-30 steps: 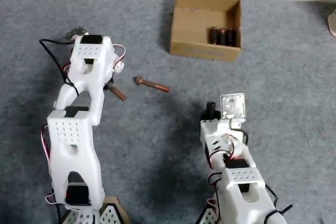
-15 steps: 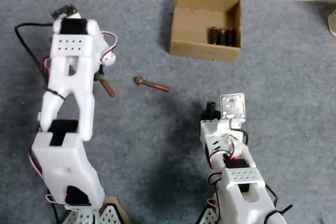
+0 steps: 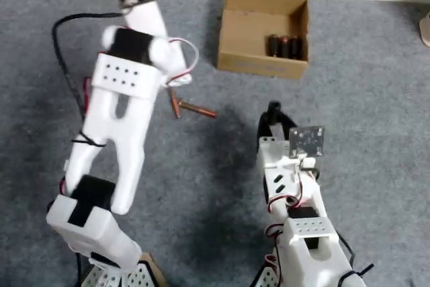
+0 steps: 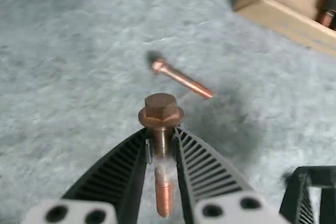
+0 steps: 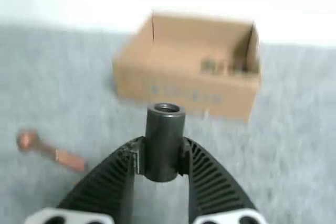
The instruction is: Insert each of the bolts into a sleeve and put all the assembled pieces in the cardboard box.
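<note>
Both tools loaded, bolt and sleeve about to be paired.
Grey table; cardboard box at the far side, with three assembled pieces lying in its right corner. Right tool is clamped on a black sleeve, with the open bore clear of the fingers, probably so a bolt can enter. Left tool pinches the held bolt by its shank, head beyond the fingertips. A loose bolt lies on the table near the left tool, not yet sleeved.
</note>
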Robot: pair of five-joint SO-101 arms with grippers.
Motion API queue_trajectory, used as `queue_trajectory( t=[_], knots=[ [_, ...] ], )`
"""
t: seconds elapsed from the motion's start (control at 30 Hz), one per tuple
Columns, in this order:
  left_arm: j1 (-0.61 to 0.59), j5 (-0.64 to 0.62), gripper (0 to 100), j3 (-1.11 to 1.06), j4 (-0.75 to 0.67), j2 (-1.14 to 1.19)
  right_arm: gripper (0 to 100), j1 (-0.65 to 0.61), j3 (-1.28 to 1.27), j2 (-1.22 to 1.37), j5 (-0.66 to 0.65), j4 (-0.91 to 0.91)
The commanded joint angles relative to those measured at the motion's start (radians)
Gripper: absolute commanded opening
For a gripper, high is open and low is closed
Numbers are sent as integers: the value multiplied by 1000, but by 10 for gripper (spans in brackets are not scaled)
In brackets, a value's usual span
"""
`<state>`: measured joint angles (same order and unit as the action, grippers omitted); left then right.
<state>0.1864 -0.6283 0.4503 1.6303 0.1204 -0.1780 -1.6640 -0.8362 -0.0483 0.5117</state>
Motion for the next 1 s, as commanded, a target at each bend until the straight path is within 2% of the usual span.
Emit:
queue_trajectory(
  t=[0.0,0.33,0.77,0.97],
  knots=[
    [67,6,5,13,-64,-61,4,5,-84,-27,-15,136],
    [74,9,5,15,-199,-73,4,-2,-97,-27,-17,162],
    [79,6,5,13,-448,-62,4,-154,-97,-19,-17,70],
    [165,6,5,13,-500,-68,4,-186,-97,-19,-17,67]
  ],
)
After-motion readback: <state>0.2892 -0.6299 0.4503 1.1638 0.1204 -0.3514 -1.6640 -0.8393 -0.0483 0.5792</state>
